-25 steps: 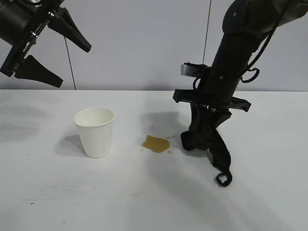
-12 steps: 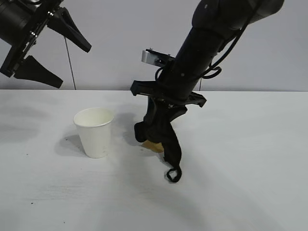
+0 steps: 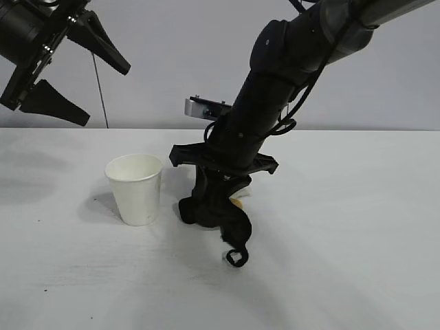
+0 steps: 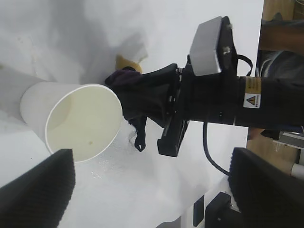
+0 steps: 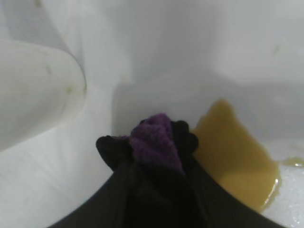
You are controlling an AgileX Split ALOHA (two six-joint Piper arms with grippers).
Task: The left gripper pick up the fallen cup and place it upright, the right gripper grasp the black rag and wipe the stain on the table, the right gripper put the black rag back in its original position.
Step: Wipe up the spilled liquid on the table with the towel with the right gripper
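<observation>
The cup (image 3: 135, 188) is standing upright on the table (image 3: 357, 261), open mouth up, and serves here as the landmark; the right gripper (image 3: 218, 194) is reaching down just beside the cup, its fingers clamped on the black rag (image 3: 213, 210); the rag is hanging in a bundle touching the table, its thin looped tail trailing away from the cup; the stain (image 5: 235, 154) is lying partly under the rag, on the side away from the cup; the left gripper (image 3: 65, 72) is hovering well above the cup, fingers spread wide, holding nothing.
</observation>
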